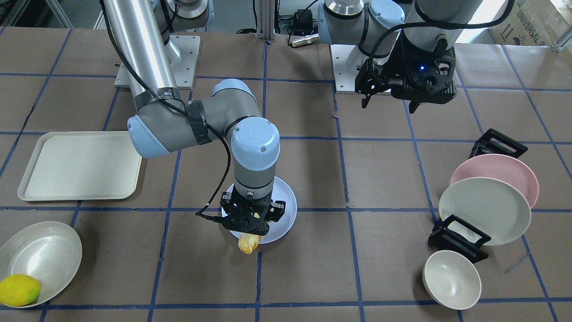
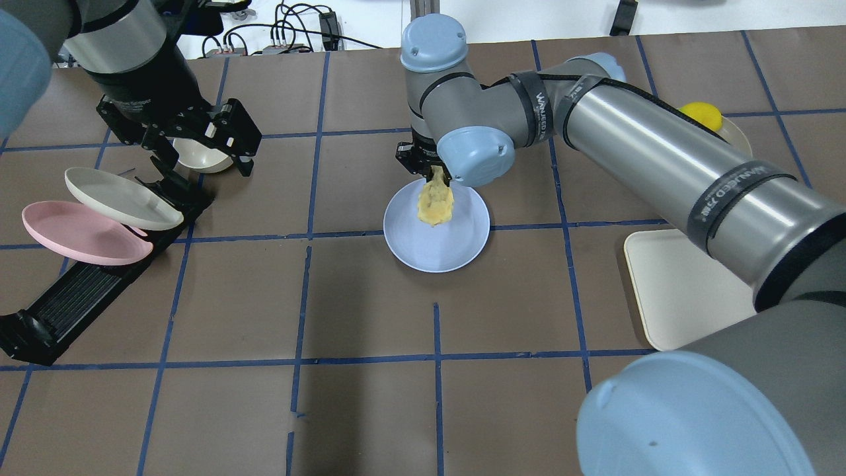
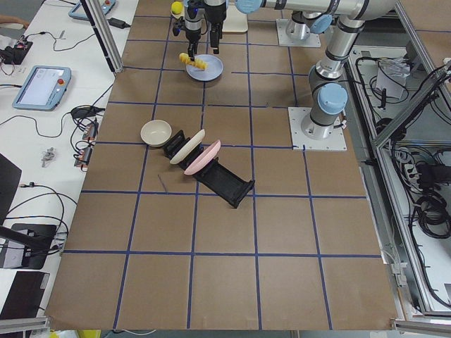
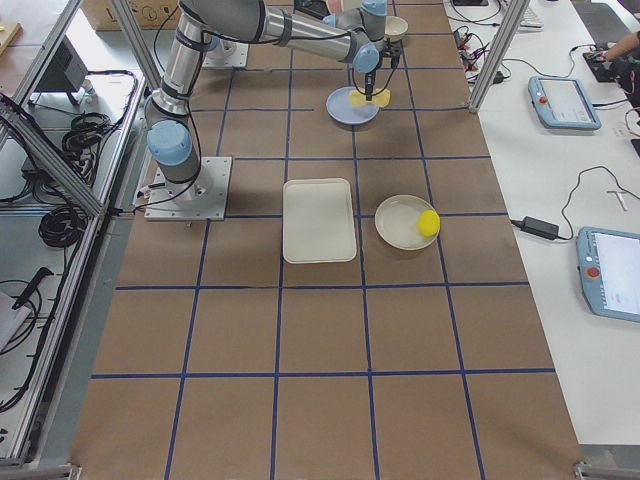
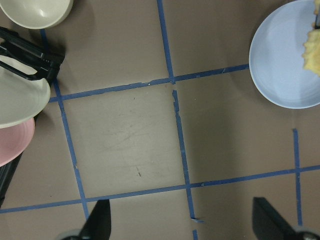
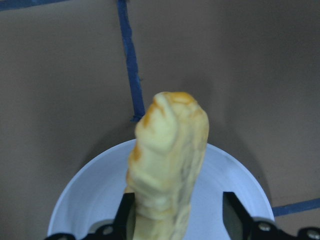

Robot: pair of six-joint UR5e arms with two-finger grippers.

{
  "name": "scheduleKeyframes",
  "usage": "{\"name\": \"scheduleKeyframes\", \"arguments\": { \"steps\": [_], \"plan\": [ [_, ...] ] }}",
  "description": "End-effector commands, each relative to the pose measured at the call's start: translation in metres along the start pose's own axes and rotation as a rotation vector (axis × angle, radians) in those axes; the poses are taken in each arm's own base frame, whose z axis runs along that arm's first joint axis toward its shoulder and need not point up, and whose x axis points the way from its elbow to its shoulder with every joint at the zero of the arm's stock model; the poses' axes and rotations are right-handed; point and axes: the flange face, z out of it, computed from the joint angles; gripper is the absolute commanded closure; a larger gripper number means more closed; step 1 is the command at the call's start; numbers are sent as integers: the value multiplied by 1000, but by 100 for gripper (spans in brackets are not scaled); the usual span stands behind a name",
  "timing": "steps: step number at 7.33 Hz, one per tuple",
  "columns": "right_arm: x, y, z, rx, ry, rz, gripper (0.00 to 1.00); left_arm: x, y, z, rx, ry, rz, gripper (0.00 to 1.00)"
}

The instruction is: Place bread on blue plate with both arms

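Yellow bread [image 2: 435,201], end hidden under right hand [image 1: 251,220]

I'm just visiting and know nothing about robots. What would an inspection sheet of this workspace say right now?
Surface: brown table with blue tape grid.
Job's things: bread over the blue plate.
Clutter: cream tray; lemon in shallow bowl; pink plate and cream plate in black rack; small bowl.
Grippers: right gripper straddles the bread, grip unclear; left gripper open and empty.
Cables: black cable taped along right arm; cords behind the table.
Surroundings: side benches with tablets.
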Motion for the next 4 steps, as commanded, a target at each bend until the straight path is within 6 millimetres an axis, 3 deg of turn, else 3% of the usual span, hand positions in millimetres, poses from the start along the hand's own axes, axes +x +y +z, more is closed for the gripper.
{"name": "scheduleKeyframes", "arguments": {
  "steps": [1, 3, 4],
  "plan": [
    [6, -1, -3, 24, 21, 0, 0, -3, 0, -4, 3, -28, -37, 0],
    [35, -17, -42, 75, 27, -194, 0, -8, 1, -4, 6, -80, -37, 0],
    [72, -31, -66, 92, 30, -184, 0, -13, 4, 10, -38, -132, -19, 0]
  ]
}}
